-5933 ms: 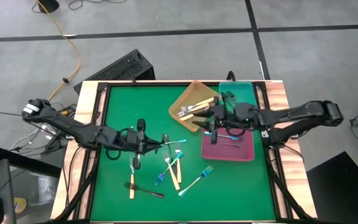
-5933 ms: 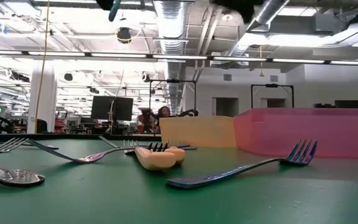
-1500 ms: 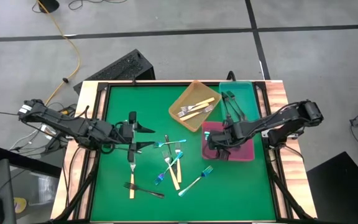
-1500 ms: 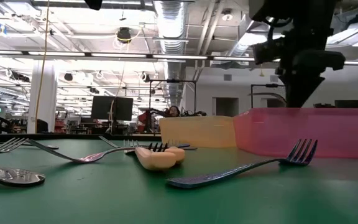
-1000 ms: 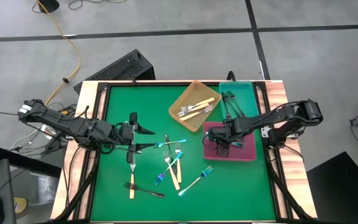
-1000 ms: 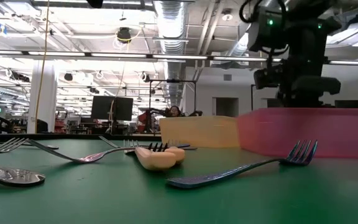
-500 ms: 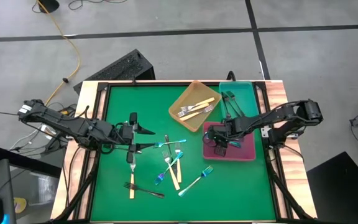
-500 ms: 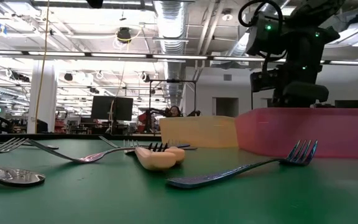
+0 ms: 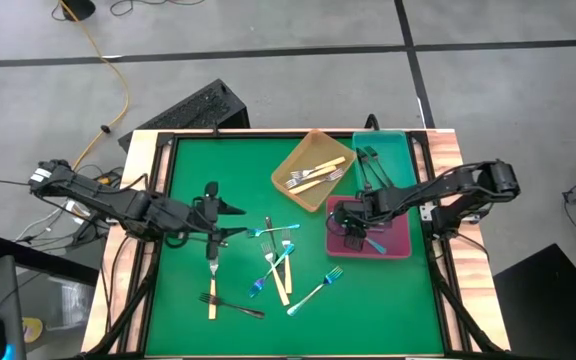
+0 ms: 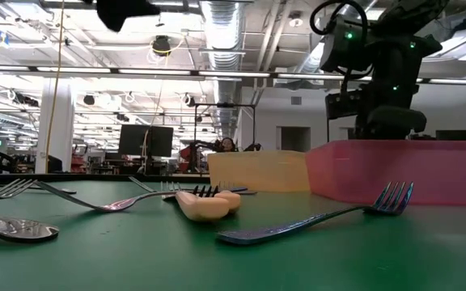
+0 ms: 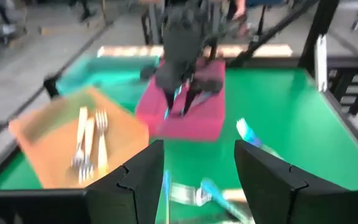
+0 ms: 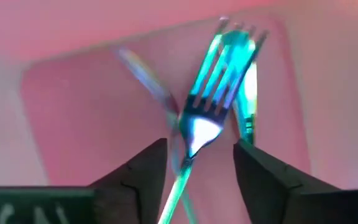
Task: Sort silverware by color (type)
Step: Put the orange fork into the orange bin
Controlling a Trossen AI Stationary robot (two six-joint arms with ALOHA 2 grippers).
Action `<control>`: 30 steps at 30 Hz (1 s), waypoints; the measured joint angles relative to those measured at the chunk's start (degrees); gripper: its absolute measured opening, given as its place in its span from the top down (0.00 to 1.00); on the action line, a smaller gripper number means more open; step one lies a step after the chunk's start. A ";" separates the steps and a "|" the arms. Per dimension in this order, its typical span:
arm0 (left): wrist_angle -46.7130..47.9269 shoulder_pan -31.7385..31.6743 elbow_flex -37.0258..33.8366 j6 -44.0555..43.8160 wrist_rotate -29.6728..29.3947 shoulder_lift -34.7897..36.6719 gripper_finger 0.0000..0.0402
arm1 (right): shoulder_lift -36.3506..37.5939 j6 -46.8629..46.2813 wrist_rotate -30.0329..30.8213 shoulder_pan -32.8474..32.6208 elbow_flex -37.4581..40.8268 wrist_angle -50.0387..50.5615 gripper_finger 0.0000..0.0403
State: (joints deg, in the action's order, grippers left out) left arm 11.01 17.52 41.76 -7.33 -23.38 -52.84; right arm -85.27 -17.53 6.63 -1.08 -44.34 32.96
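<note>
My right gripper (image 9: 354,238) (image 12: 200,182) points down into the pink tray (image 9: 400,242), open. A shiny teal fork (image 12: 211,102) lies in that tray, its handle running back between the fingers; I see no hold on it. My left gripper (image 9: 234,220) (image 11: 197,180) hovers open over the mat's left half, holding nothing. Several loose forks (image 9: 278,265), teal, cream-handled and black, lie on the green mat. Cream-handled forks (image 9: 313,175) lie in the orange tray (image 9: 290,160), and black forks (image 9: 371,165) in the teal tray (image 9: 396,150).
The three trays sit together at the mat's far right. A cream and a black fork (image 9: 223,303) lie crossed near the front left. A wooden frame (image 9: 146,200) borders the mat. A large black box lies on the floor beyond the far left corner.
Over the pink tray my right gripper has come down low, and a teal fork now shows lying in the tray beside it. My left gripper has tipped downward a little.
</note>
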 joint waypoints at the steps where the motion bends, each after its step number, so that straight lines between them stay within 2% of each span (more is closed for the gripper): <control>1: 2.01 0.00 0.00 -1.24 0.03 -0.01 0.55 | 0.18 0.00 -0.64 0.00 -0.03 0.03 0.47; 5: 8.85 0.00 0.00 -6.09 0.09 -0.74 0.55 | 1.12 0.29 -0.85 -0.11 -1.94 2.20 0.44; 15: 22.86 0.93 0.01 -17.13 2.47 -4.95 0.55 | 4.81 1.06 -1.13 -1.61 -7.46 6.62 0.44; 21: 32.78 1.81 -0.04 -26.53 2.64 -12.45 0.55 | 7.16 0.27 -1.00 -3.80 -8.80 6.68 0.44; 25: 34.52 1.25 -0.04 -33.65 2.84 -18.34 0.55 | 7.69 -0.89 -0.96 -5.26 -8.76 6.64 0.44; 30: 35.97 0.92 -0.04 -33.84 10.09 -25.58 0.55 | 7.53 -1.58 -0.94 -6.83 -8.76 7.16 0.45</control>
State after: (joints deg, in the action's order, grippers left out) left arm 46.98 18.44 41.71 -41.16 -13.29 -78.42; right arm -77.73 -19.10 5.69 -7.92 -53.10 40.12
